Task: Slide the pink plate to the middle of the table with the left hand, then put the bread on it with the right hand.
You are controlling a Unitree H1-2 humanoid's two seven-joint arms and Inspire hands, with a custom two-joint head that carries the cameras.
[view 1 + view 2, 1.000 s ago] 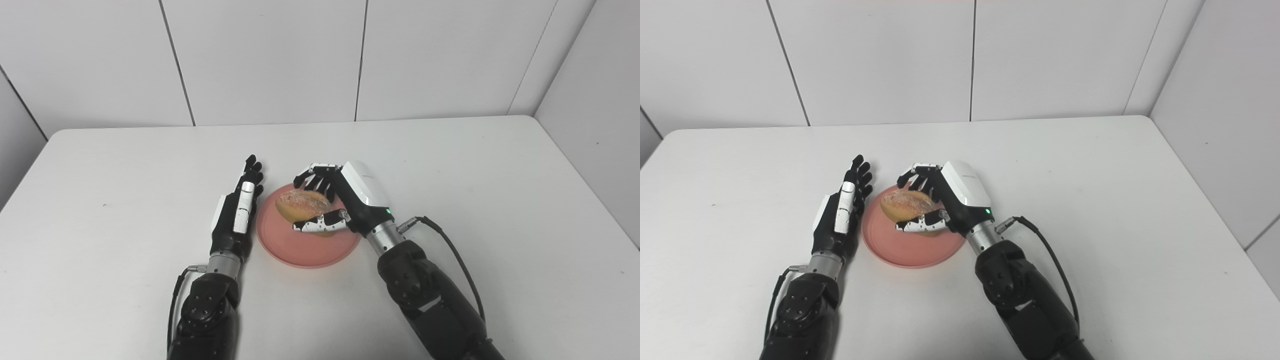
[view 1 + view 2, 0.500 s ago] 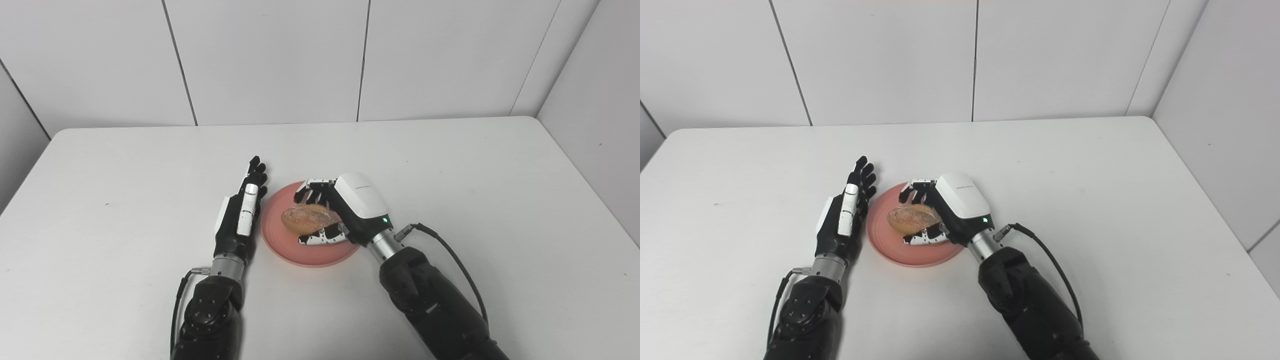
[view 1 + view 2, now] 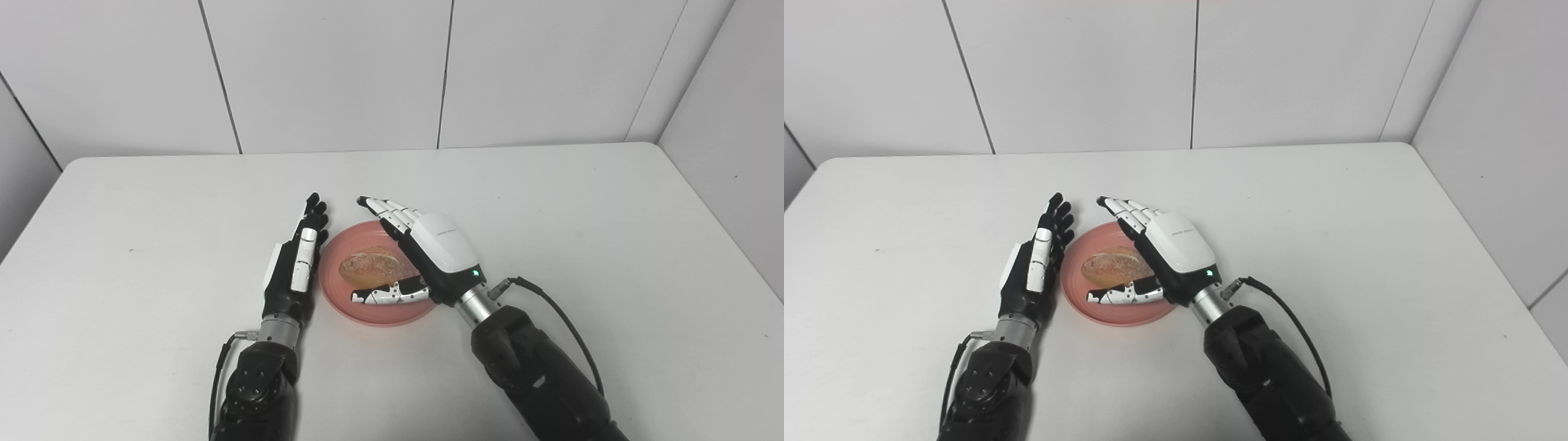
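- The table (image 3: 122,202) is white and runs back to a panelled white wall, with bare surface out to the far left.
- The left robot hand (image 3: 293,266) lies edge-on just left of the plate, its fingers (image 3: 312,211) straight, close together and pointing toward the wall. It holds nothing. From here I cannot tell whether its side actually touches the plate rim or stops just short of it.
- Behind that hand a dark forearm comes in from the bottom edge, with a thin cable looping at the wrist.
- The plate (image 3: 343,303) is pink, round and flat on the table, about midway across it and a little toward the near side, between the two hands.
- The bread (image 3: 370,267) is a golden, crusty oval roll lying on the plate, slightly left of the plate's middle. Nothing grips it.
- The right robot hand (image 3: 429,254) hangs over the right part of the plate, spread wide and empty. Its fingers (image 3: 386,211) stretch out past the far rim, pointing up and to the left, while the thumb (image 3: 386,296) lies along the near side of the bread, close to it. Whether the thumb touches the crust I cannot tell.
- A small green light shows on the white back of that hand, near the wrist.
- The right forearm comes in from the bottom right, with a black cable (image 3: 551,306) arching off the wrist over the table.
- Right of the arm, plain white table reaches to the corner where the side wall meets it.
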